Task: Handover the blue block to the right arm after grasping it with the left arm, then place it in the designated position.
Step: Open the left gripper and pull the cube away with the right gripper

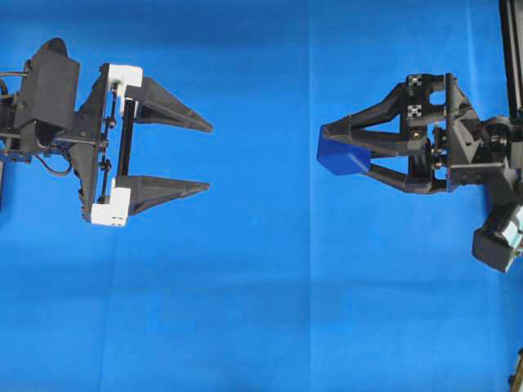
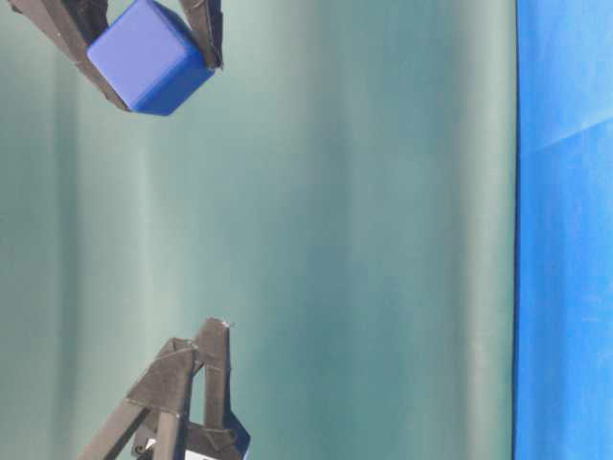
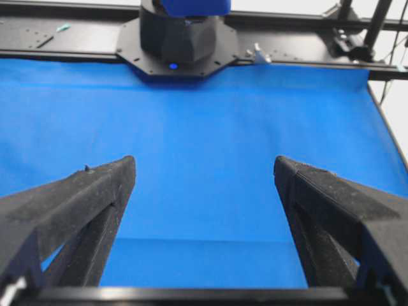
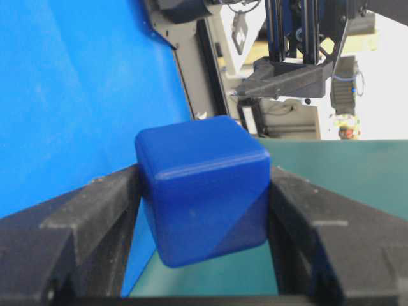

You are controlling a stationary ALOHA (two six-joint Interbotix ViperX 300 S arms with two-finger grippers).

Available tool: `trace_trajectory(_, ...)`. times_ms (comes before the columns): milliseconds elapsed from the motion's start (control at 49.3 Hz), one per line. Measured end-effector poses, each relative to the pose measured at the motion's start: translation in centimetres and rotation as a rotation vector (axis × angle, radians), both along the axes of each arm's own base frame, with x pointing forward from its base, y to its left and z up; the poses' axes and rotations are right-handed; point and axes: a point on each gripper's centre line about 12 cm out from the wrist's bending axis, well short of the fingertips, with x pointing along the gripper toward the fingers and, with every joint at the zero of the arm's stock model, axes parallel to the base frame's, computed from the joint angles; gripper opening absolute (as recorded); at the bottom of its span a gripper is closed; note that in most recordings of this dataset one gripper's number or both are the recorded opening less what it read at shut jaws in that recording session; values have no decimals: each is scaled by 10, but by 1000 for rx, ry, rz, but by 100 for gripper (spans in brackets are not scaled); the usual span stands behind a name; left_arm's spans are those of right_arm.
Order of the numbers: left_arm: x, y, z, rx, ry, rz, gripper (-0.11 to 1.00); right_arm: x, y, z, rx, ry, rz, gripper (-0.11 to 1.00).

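Evidently the handover part is done: the blue block point(image 1: 343, 155) is pinched between the fingertips of the right gripper point(image 1: 339, 151), well off to the right in the overhead view and apart from the left gripper point(image 1: 204, 155). In the right wrist view it is squeezed by both fingers at once, somewhat tilted, one corner hanging lowest — so it is carried, not resting on anything. The left gripper is spread wide with nothing between its jaws; only the blue cloth point(image 3: 204, 166) is seen through the gap, presumably because its share of the work is over. No marked target is visible on the cloth, so the placing spot cannot be told.
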Motion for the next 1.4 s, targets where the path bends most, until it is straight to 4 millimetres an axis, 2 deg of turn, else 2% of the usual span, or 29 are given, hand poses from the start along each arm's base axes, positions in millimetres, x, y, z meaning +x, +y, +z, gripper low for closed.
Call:
trace_trajectory(203, 0, -1, 0, 0, 0, -2, 93, 0, 1, 0, 6, -1, 1, 50)
trace_trajectory(365, 0, 0, 0, 0, 0, 0, 93, 0, 1, 0, 80, -5, -15, 50)
trace_trajectory(1054, 0, 0, 0, 14, -1, -2, 93, 0, 5, 3, 969, -15, -238, 50)
trace_trajectory(1216, 0, -1, 0, 15, -1, -4, 93, 0, 4, 1, 1094, -10, -284, 50)
trace_trajectory(1398, 0, 0, 0, 15, -1, -2, 93, -2, 3, 3, 1115, -12, -303, 50)
